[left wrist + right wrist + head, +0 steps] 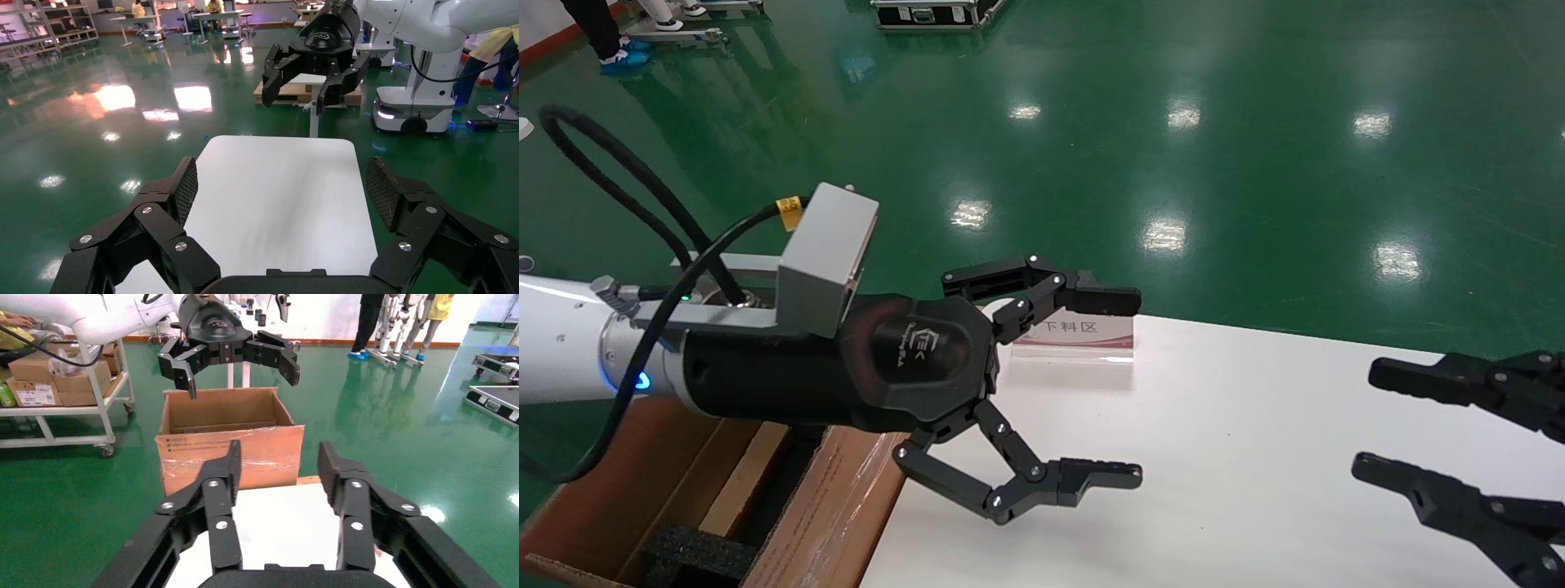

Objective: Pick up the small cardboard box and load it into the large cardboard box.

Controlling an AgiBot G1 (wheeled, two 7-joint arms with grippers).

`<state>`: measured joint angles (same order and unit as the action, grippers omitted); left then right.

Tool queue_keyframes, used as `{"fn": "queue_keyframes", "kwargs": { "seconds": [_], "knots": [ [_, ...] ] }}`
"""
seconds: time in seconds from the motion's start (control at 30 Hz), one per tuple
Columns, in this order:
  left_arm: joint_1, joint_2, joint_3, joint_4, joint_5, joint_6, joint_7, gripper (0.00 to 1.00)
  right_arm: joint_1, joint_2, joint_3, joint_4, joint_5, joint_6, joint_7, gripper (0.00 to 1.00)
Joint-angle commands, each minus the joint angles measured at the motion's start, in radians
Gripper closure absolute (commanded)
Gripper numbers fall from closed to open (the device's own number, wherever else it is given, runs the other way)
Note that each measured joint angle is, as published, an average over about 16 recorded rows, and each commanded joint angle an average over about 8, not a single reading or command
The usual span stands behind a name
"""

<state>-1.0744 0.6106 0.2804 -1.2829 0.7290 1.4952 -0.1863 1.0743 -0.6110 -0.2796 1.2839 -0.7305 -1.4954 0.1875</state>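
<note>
The large cardboard box (829,506) stands open on the floor at the table's left end, with a taped flap and black foam (695,555) inside; it also shows in the right wrist view (229,450). My left gripper (1137,386) is open and empty, held above the white table's (1254,457) left end beside the box; the left wrist view (281,177) shows only bare tabletop between its fingers. My right gripper (1365,420) is open and empty over the table's right side, also in its own view (279,456). The small cardboard box is on neither the table nor in a gripper; I cannot make it out.
A small acrylic sign (1075,339) stands at the table's far edge. Green floor surrounds the table. A cart with cartons (61,373) stands beyond the big box. A black flight case (928,12) lies far off on the floor.
</note>
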Motion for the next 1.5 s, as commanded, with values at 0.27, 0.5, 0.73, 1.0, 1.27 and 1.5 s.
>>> {"fn": "queue_keyframes", "kwargs": {
  "seconds": [0.27, 0.5, 0.73, 1.0, 1.27, 1.5],
  "knots": [
    [-0.001, 0.000, 0.001, 0.000, 0.000, 0.000, 0.000, 0.00, 0.000, 0.000, 0.000, 0.000, 0.000, 0.000, 0.000, 0.00],
    [-0.001, 0.000, 0.001, 0.000, 0.000, 0.000, 0.000, 0.00, 0.000, 0.000, 0.000, 0.000, 0.000, 0.000, 0.000, 0.00],
    [-0.001, 0.000, 0.001, 0.000, 0.000, 0.000, 0.000, 0.00, 0.000, 0.000, 0.000, 0.000, 0.000, 0.000, 0.000, 0.00],
    [-0.001, 0.000, 0.001, 0.000, 0.000, 0.000, 0.000, 0.00, 0.000, 0.000, 0.000, 0.000, 0.000, 0.000, 0.000, 0.00],
    [-0.001, 0.000, 0.001, 0.000, 0.000, 0.000, 0.000, 0.00, 0.000, 0.000, 0.000, 0.000, 0.000, 0.000, 0.000, 0.00],
    [-0.001, 0.000, 0.001, 0.000, 0.000, 0.000, 0.000, 0.00, 0.000, 0.000, 0.000, 0.000, 0.000, 0.000, 0.000, 0.00]
  ]
}}
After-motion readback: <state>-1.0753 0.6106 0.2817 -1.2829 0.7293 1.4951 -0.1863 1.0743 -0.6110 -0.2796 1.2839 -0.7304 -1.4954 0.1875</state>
